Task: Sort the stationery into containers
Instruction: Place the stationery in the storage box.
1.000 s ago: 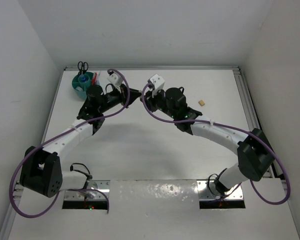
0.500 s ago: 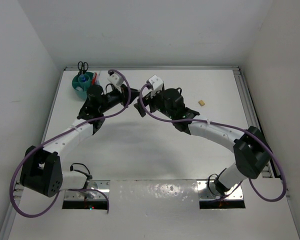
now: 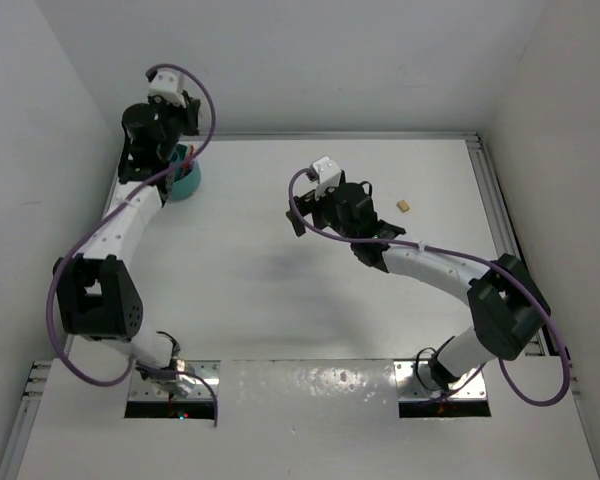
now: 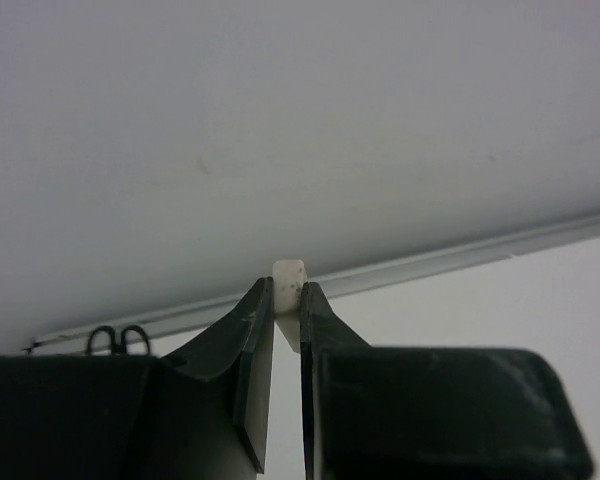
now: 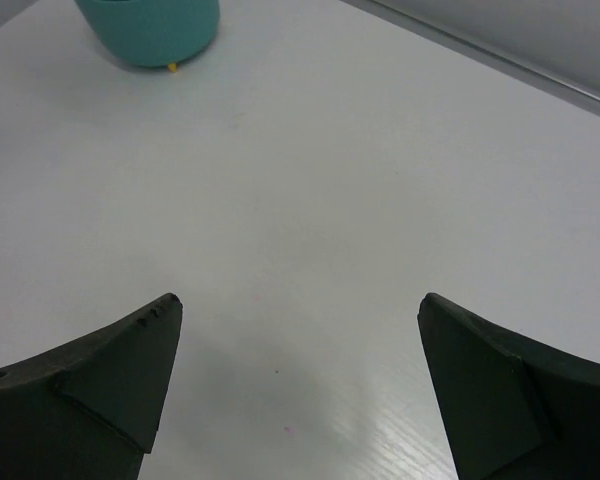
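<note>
Left end effector [image 4: 286, 302] clamped on a small white item [image 4: 289, 272]; right one open.
The left hangs by the teal organiser [image 3: 185, 184] at far left; the right end effector [image 5: 298, 300], fingers wide apart, hovers over bare counter [image 5: 310, 180]; a beige block [image 3: 405, 206] lies farther right.

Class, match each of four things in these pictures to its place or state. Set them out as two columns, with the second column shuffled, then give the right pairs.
1 left gripper
2 right gripper
3 teal organiser
4 beige block

A open above the bare table
B lying alone, right of the table's centre
C shut on a small white item
D at the table's far left corner

Pairs: 1-C, 2-A, 3-D, 4-B
</note>
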